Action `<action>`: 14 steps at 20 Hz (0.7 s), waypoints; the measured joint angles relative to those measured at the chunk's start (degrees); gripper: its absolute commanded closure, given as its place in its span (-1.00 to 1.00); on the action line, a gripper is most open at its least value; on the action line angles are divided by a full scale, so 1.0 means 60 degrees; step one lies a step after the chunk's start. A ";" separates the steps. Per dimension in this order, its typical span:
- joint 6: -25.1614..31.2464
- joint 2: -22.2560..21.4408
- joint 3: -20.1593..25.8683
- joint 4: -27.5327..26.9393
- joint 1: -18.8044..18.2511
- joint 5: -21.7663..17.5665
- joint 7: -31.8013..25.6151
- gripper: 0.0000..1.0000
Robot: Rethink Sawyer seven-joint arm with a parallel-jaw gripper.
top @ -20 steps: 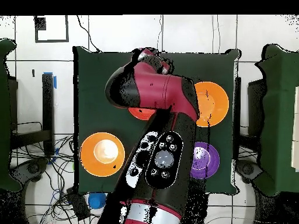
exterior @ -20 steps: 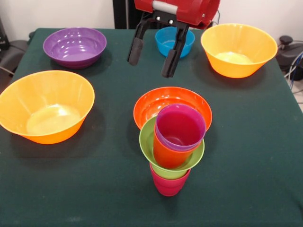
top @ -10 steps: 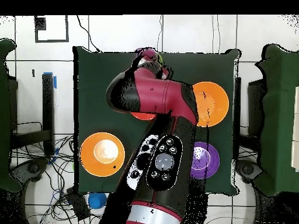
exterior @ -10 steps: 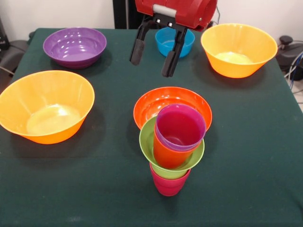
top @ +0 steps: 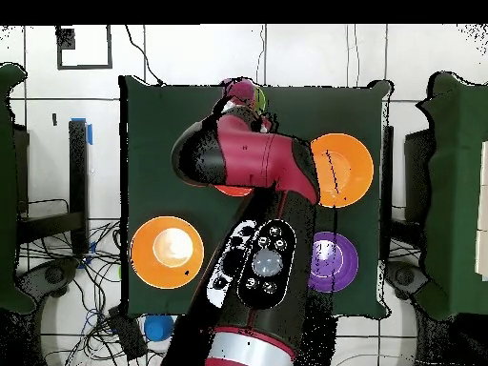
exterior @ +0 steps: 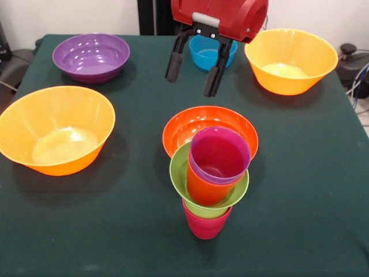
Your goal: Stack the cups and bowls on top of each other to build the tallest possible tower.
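Seen from the front, the green table (exterior: 300,173) carries two big orange bowls, one at nine o'clock (exterior: 55,130) and one at two o'clock (exterior: 291,60), with the purple bowl (exterior: 91,56) at ten o'clock and the small blue bowl (exterior: 212,51) at twelve, partly behind the arm. Near the centre sits the red-orange bowl (exterior: 193,124), and just in front of it, toward six o'clock, rises the tower (exterior: 210,179): a crimson cup (exterior: 206,224) at the base, a lime green piece (exterior: 180,173) over it, then an orange-red cup (exterior: 202,189) with the purple cup (exterior: 219,154) nested on top. The gripper (exterior: 193,70) hangs above the table at twelve o'clock from the tower, its two dark fingers (exterior: 174,60) spread apart and holding nothing. The step in hand looks like a choice of the next piece, with the gripper free of the stack. The next move probably calls for a descent over a bowl rim, likely the small blue one behind the fingers, and a grip firm enough to lift it clear.
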 measured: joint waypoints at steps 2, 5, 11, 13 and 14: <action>0.0010 0.0003 0.0039 0.0001 -0.0001 0.0000 0.0000 -1.00; 0.0008 0.0003 0.0063 0.0001 -0.0001 0.0000 0.0000 -1.00; 0.0008 0.0003 0.0122 0.0001 -0.0001 0.0000 0.0000 -1.00; 0.0008 0.0003 0.0122 0.0001 -0.0001 0.0000 0.0000 -1.00; 0.0008 0.0003 0.0122 0.0001 -0.0001 0.0000 0.0000 -1.00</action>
